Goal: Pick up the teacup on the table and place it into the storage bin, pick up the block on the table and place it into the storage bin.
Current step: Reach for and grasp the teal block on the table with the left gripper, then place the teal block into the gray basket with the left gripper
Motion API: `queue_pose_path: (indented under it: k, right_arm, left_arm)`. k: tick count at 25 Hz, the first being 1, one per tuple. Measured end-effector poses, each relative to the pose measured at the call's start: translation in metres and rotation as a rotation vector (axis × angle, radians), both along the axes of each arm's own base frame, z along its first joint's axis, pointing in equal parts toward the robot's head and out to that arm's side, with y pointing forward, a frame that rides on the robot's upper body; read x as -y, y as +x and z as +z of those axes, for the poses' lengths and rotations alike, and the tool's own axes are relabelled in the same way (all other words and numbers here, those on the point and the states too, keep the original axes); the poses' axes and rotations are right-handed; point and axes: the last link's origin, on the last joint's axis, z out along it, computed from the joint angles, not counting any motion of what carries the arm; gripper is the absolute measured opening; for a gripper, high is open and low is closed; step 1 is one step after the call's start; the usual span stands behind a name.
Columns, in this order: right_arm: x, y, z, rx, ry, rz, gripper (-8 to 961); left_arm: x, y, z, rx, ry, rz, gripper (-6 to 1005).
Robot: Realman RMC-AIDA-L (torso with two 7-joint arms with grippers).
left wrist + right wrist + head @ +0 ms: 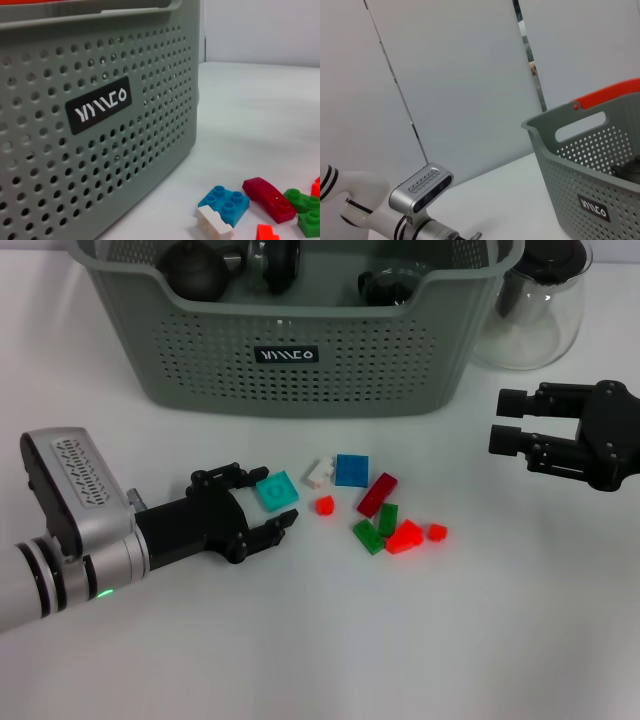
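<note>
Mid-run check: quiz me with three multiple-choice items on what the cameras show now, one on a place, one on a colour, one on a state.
1. Where is the left hand?
A. Inside the storage bin
B. Low over the table at the teal block
C. Beside the glass jug

2. What colour is the square block lying next to the white block?
A. Blue
B. Yellow
C. Black

3. What state is the right hand in?
A. Shut on a teacup
B. Shut on a red block
C. Open and holding nothing

Answers:
1 B: in the head view its fingers flank the teal block, in front of the storage bin.
2 A: the blue block sits against the white block.
3 C: its fingers stand apart in the air, below the glass jug, with nothing between them.
</note>
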Motion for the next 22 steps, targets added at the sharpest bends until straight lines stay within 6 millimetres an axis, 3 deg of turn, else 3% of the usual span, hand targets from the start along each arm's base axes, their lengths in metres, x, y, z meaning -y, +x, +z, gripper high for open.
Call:
queue_pose_path:
  k: [6, 11, 15, 18, 22]
  right_arm:
    - [0.001, 0.000, 0.000, -0.002, -0.003, 0.001, 534]
    - [0.002, 0.001, 0.000, -0.003, -0.004, -0.001, 534]
    - [0.002, 0.001, 0.000, -0.003, -0.003, -0.001, 534]
    - [0.002, 0.001, 0.000, -0.003, -0.003, -0.001, 535]
    - [0.002, 0.001, 0.000, -0.003, -0.003, -0.002, 535]
  left_arm:
    - [-0.001, 0.001, 0.002, 0.007, 0.009, -0.005, 675]
    - [-0.002, 0.000, 0.002, 0.002, 0.015, 0.000, 467]
    - [0.000, -0.002, 0.005, 0.006, 0.016, 0.000, 423]
    - [0.002, -0.003, 0.013, 0.041, 0.012, 0.010, 401]
    - [0.008, -0.006, 0.039, 0.116, 0.002, 0.037, 401]
